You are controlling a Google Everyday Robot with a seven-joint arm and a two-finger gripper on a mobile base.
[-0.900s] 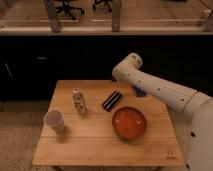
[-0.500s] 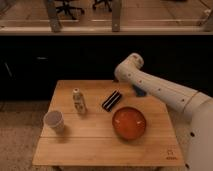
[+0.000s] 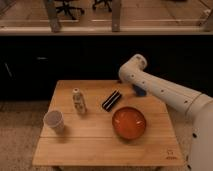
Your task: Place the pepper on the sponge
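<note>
A mark at the table's [image 3: 100, 150] near right corner is too small to read. A cup [image 3: 54, 120] stands near left, an orange bowl [image 3: 129, 122] near right. Farther back the pepper [image 3: 78, 100] stands upright, untouched, beside a dark striped block [image 3: 111, 100]. The gripper [image 3: 139, 91] hangs low behind the white arm [image 3: 160, 90] at the table's back edge; its grip cannot be told.

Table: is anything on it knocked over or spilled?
Nothing stands out. On the table, the cup and small bottle stand upright, the orange bowl sits flat, and the dark bar lies slantwise. No spill shows. The gripper is out of sight; the arm reaches over the back right corner.
</note>
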